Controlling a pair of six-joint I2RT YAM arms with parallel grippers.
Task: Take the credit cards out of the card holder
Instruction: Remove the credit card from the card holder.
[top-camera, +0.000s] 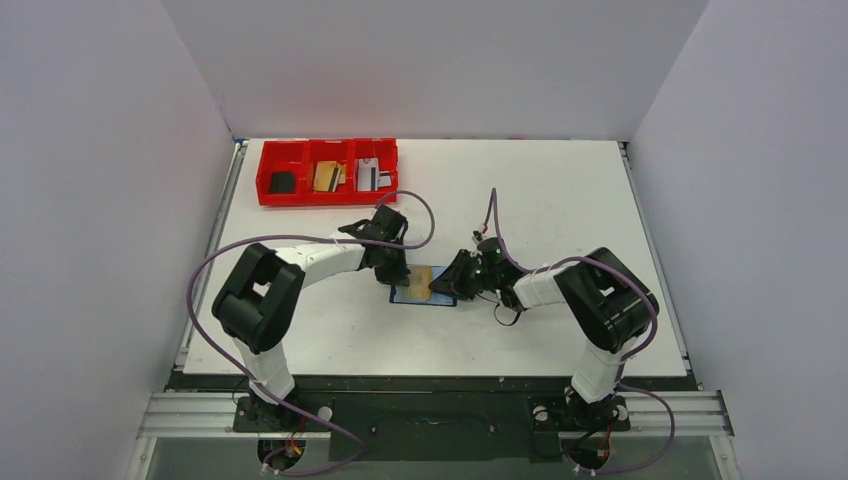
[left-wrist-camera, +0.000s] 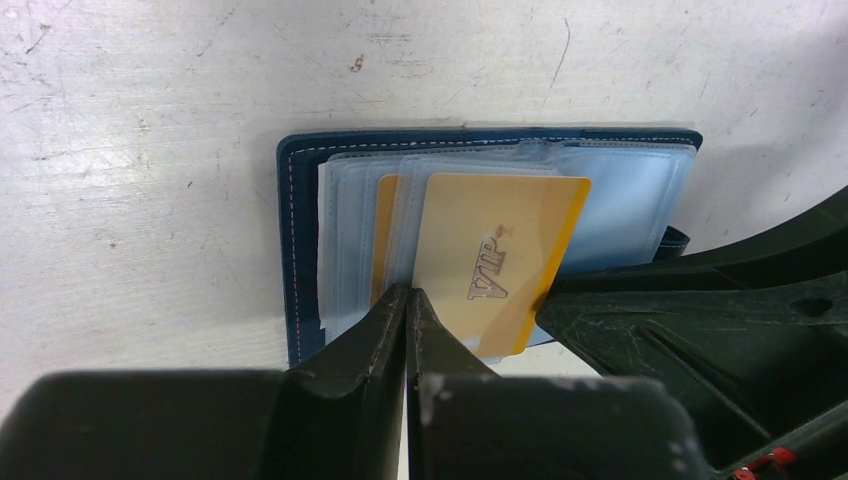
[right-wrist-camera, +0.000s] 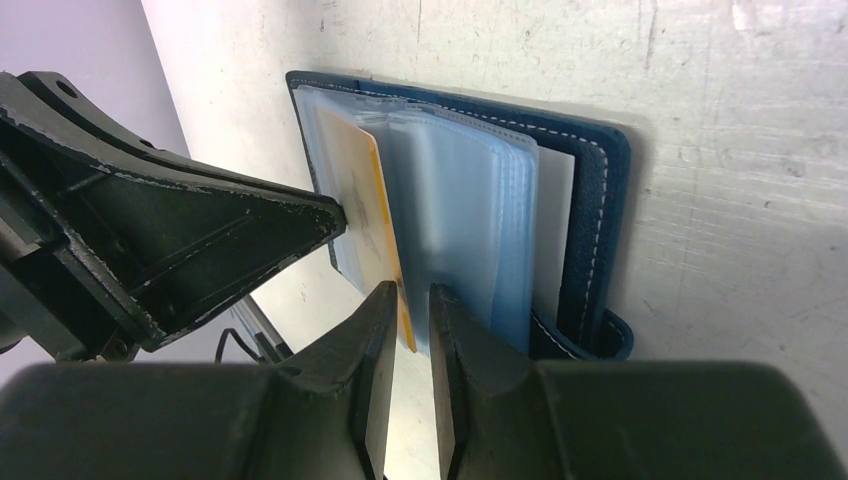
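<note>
Gold VIP card (left-wrist-camera: 490, 255) juts from the card holder (left-wrist-camera: 295, 230), pinned, I judge, by my pressed-together left claw (left-wrist-camera: 408, 296) so my slightly spread right claw (right-wrist-camera: 410, 296) can straddle its edge.

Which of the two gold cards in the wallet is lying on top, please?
The gold card stamped VIP, still mostly inside one of the clear sleeves; the other gold card shows only as a narrow strip among them.
</note>
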